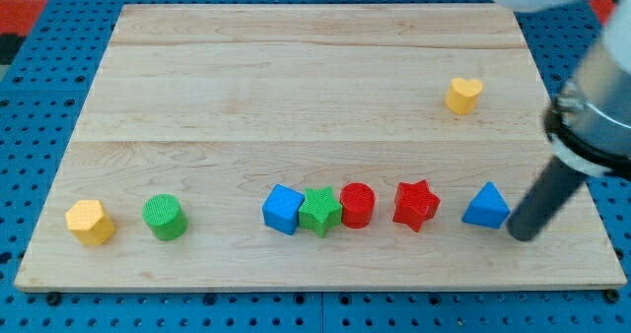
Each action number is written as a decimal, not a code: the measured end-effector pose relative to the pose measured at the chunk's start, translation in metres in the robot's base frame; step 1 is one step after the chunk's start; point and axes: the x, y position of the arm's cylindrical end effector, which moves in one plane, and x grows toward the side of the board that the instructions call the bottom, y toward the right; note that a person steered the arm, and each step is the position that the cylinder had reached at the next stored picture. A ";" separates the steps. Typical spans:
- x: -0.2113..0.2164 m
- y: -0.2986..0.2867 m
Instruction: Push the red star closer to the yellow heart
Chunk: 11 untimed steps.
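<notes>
**Tip set down just right of the blue triangle, red star two blocks away**

The tool is a plain dark rod with nothing that opens or closes, and nothing is held by it; its lower end, my tip [523, 233], is seen resting on the desk [296, 87] near the view's bottom right, slanting up and to the right into the arm's housing. The tip is placed just beside the right corner of the blue triangle [486, 206], so close that contact cannot be ruled out or confirmed.

Left of the blue triangle, with a small gap between, the red star [416, 205] is found; it is separated from the tip by the triangle. Further left, a tight group is formed: the red cylinder [357, 205] is set against the green star [320, 211], which is in turn pressed against the blue cube [283, 209]; a narrow gap is left between the red cylinder and the red star.

The yellow heart [463, 95] is located well above this row, toward the view's upper right, up and slightly right of the red star and well apart from it.

At the view's far left, the green cylinder [164, 217] and the yellow hexagon [90, 222] are placed side by side, near each other but not touching, well apart from the rest.
</notes>
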 end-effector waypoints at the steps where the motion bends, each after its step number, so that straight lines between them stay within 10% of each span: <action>1: -0.039 -0.024; 4: 0.042 -0.066; 5: 0.014 -0.138; 11: -0.120 -0.060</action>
